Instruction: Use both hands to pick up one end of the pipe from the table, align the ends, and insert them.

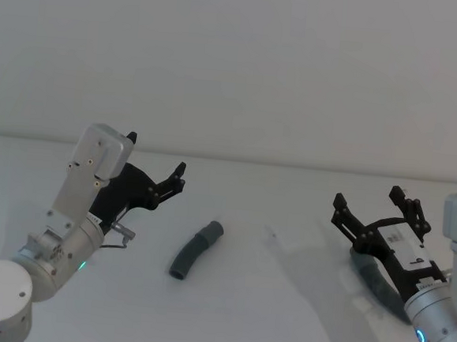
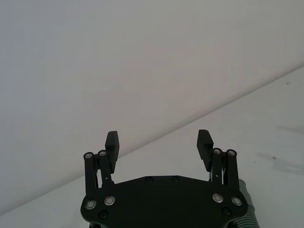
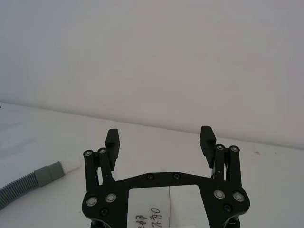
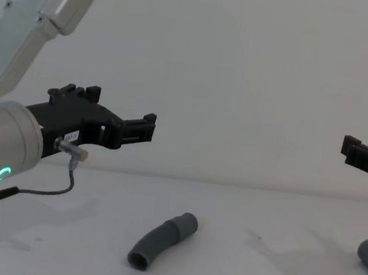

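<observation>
The bent tube (image 1: 196, 250) lies alone near the middle of the table (image 1: 265, 309), a short dark grey curve. A thicker collar sits at its far end, and its round open mouth (image 4: 137, 260) at the near end is turned toward the robot and shows dark and hollow. Nothing touches it. The left gripper (image 1: 157, 154) hangs in the air to the tube's left, well apart from it and clear of the tabletop. Its jaws are spread wide with only air between them, which the left wrist view shows plainly against the wall. A green ring (image 4: 3, 173) glows on the silver arm behind it, and a thin cable (image 4: 50, 191) loops below. The right gripper (image 1: 367, 196) is held over the right side of the table, its two black fingers likewise splayed fully apart and gripping nothing. The second pipe piece, a ribbed hose (image 3: 23, 187), lies on the table below and beside this gripper and is partly hidden by it from the head camera. In the right wrist view its ribbing runs into a smooth grey collar (image 3: 50, 172) that ends in a whitish tip (image 3: 71, 166) resting on the surface. From the chest camera only one grey end of it shows, at the right edge. The two pieces lie well apart. The table is plain matte white, and it meets a pale grey wall (image 1: 237, 61) in a straight line behind both arms.
</observation>
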